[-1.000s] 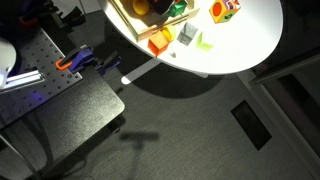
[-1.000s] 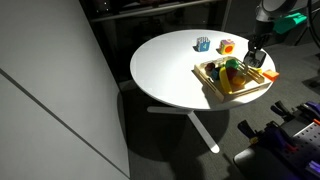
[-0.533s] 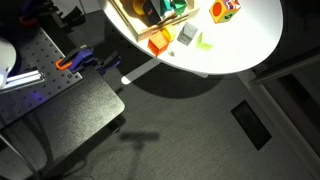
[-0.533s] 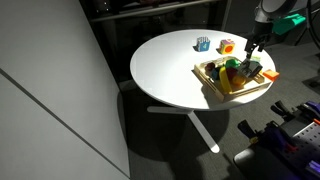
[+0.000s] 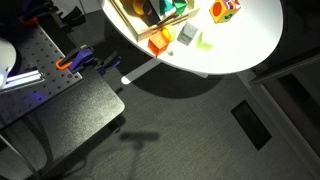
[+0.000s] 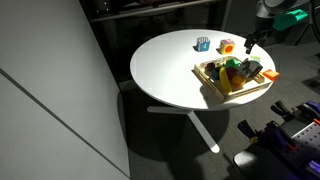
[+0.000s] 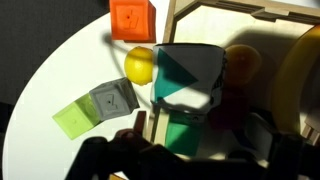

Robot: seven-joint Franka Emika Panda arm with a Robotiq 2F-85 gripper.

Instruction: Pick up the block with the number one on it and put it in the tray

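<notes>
In an exterior view the claw (image 6: 251, 45) is spread wide and grips nothing, hanging over the tray (image 6: 208, 84). The block with the number one (image 6: 203, 43) stands by the far edge of the tabletop (image 6: 165, 70), outside the tray, near the orange-red cube (image 6: 227, 46).

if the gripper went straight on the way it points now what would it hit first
The gripper would most likely meet the white-and-teal block just inside the tray edge; depth is unclear.
</notes>
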